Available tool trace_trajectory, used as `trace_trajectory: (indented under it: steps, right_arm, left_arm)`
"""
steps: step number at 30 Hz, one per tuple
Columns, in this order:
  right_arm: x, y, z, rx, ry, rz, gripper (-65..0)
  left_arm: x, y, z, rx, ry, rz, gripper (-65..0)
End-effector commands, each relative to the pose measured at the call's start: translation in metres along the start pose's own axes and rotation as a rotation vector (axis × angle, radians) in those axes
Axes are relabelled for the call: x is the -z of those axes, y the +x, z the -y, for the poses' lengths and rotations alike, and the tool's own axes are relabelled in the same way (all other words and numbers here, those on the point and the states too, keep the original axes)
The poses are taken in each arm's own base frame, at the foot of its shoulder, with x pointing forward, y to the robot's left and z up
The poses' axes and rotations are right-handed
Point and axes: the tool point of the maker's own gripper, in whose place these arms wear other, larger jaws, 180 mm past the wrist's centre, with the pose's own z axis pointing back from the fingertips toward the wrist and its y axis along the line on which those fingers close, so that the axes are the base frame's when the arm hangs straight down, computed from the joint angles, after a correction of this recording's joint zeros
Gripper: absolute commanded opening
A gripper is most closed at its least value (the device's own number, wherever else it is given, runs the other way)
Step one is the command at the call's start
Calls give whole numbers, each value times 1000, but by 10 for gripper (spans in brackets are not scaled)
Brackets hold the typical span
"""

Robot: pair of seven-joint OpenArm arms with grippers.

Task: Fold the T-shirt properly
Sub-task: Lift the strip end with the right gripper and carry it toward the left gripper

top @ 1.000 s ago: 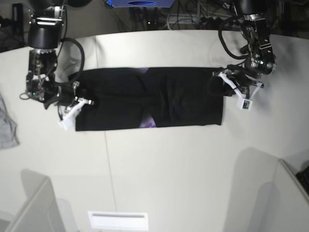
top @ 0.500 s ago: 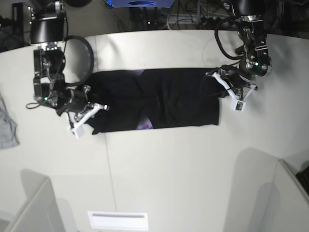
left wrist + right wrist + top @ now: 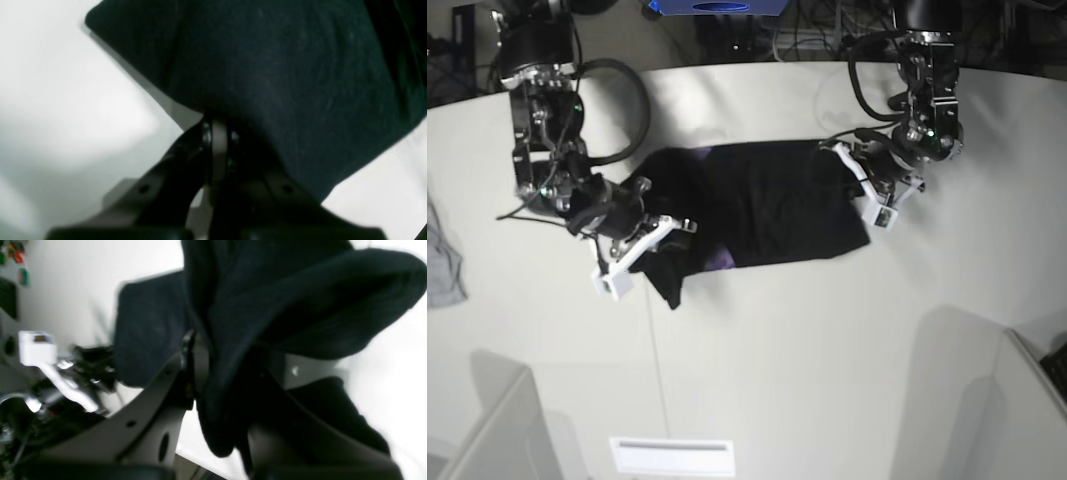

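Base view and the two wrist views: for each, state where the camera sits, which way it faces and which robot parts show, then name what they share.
Base: overhead, facing down on the white table; both arms show.
Left wrist: on the left arm, facing along the left gripper, shut on the black T-shirt.
Right wrist: on the right arm, facing along the right gripper, which holds bunched cloth.
Shared: the T-shirt appears in all three.

Count, base view: one black T-shirt (image 3: 767,205) on one white table (image 3: 827,340). Two arms, each with one gripper: left gripper (image 3: 867,185), right gripper (image 3: 642,240). One small grey cloth (image 3: 442,265) at the table's edge. One white label plate (image 3: 672,457).
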Motion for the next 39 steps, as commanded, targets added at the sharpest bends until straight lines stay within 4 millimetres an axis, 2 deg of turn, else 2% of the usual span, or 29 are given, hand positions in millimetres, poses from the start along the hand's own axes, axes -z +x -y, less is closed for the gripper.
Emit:
trace_trajectory:
  steps: [1, 7, 12, 16, 21, 24, 28, 33, 39]
  right_arm:
    - [-5, 6, -17, -22, 52, 10, -650]
    - [-2, 4, -52, -5, 141, 13, -650]
    - [1, 1, -66, -15, 172, 5, -650]
    - [7, -6, -91, -14, 219, -20, -650]
    - [11, -13, -122, -10, 271, -50, -650]
    - [14, -16, -134, -6, 277, -72, -650]
    - [21, -15, -136, 2, 263, -71, -650]
    - [35, -7, -119, 38, 216, -24, -650]
    - [37, 3, -115, 45, 205, 33, -650]
  left_arm:
    - [-2, -1, -4, 17, 11, -19, -650]
    - [-6, 6, -6, 31, 20, 0, -650]
    - [-15, 15, -14, 63, 46, 15, -650]
    - [-19, 15, -28, 55, 94, 5, -650]
    - [-20, 15, -31, 61, 99, 2, -650]
    - [-21, 12, -31, 62, 100, -3, -650]
    - [-22, 9, -32, 62, 101, -10, -650]
    - [-23, 8, -33, 58, 105, -11, -650]
    - [-31, 4, -34, 79, 113, -15, -650]
